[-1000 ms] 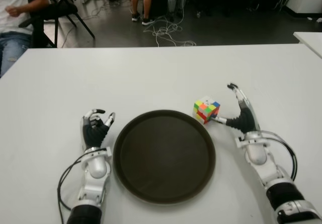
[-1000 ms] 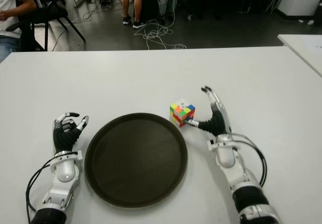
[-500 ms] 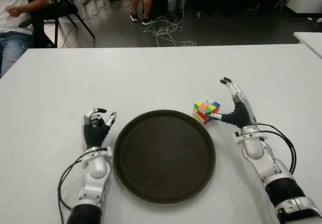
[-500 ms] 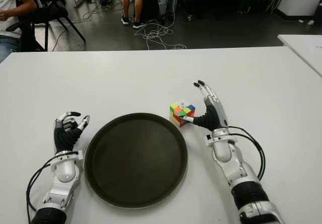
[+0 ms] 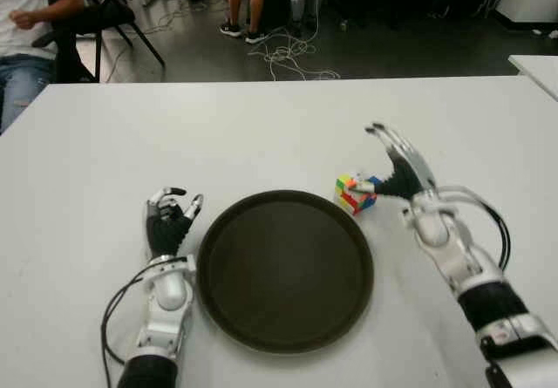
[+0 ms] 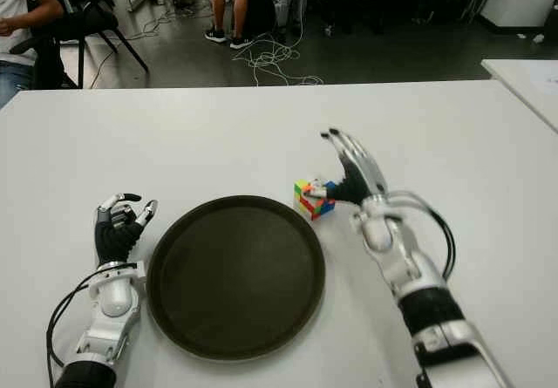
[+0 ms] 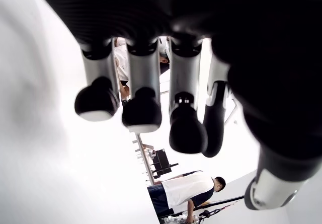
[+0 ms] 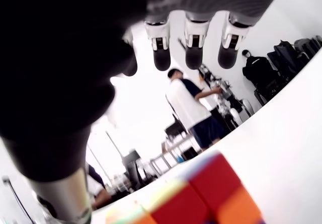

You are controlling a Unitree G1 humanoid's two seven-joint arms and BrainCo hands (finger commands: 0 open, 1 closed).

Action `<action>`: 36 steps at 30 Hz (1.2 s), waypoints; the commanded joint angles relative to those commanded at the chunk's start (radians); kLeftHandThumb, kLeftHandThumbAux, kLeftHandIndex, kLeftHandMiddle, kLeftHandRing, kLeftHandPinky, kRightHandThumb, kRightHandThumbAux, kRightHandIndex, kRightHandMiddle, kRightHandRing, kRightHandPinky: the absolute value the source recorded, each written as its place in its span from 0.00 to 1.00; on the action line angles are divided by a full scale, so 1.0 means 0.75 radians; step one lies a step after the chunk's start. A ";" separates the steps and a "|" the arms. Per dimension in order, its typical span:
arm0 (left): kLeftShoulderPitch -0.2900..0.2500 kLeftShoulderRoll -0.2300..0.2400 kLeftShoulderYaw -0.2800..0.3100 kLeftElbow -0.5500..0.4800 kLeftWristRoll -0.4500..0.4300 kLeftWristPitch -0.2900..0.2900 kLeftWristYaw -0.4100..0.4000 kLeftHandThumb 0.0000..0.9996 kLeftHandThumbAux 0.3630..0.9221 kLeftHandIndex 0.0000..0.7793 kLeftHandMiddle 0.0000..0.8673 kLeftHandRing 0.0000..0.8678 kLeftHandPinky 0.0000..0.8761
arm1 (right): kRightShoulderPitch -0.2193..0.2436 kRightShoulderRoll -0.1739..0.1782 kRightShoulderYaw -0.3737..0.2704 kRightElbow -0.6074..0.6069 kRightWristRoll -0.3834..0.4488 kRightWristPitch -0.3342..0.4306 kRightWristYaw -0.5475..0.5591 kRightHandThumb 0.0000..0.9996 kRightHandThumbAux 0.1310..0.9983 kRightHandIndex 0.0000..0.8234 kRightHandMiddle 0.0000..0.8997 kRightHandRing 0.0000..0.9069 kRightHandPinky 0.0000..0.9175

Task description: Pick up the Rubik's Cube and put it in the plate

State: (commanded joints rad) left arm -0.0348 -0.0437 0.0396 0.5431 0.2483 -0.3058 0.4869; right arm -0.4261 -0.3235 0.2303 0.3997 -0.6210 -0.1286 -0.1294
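Note:
The Rubik's Cube (image 5: 355, 193) stands on the white table (image 5: 261, 135), just past the right rim of the dark round plate (image 5: 285, 270), which has nothing in it. My right hand (image 5: 386, 163) hovers at the cube's right side, fingers spread above it and the thumb beside its top edge. In the right wrist view the cube (image 8: 201, 199) sits low under the straight fingertips (image 8: 193, 48), with a gap between them. My left hand (image 5: 168, 217) shows left of the plate, fingers relaxed, holding nothing.
A seated person (image 5: 26, 22) and chairs are beyond the table's far left corner. Another person's legs (image 5: 244, 4) and loose cables (image 5: 292, 57) are on the floor behind. A second white table (image 5: 536, 65) shows at the right edge.
My right hand has lifted and swung forward and left, so its fingers now reach over the cube. The cube, the plate and my left hand have stayed in place.

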 joint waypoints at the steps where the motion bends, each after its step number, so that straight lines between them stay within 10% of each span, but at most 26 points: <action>1: -0.003 0.000 0.002 0.009 -0.002 -0.003 0.001 0.72 0.60 0.57 0.94 0.96 0.96 | -0.001 -0.009 0.011 -0.020 -0.019 0.018 0.016 0.00 0.78 0.00 0.00 0.00 0.00; 36: 0.010 -0.008 -0.005 0.020 -0.022 -0.099 0.001 0.72 0.60 0.57 0.94 0.96 0.96 | -0.291 0.020 0.226 0.282 -0.103 0.117 0.156 0.00 0.76 0.00 0.00 0.00 0.00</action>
State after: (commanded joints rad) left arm -0.0270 -0.0493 0.0359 0.5580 0.2317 -0.3798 0.4879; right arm -0.6446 -0.3082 0.3996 0.6112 -0.6983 -0.0408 -0.0124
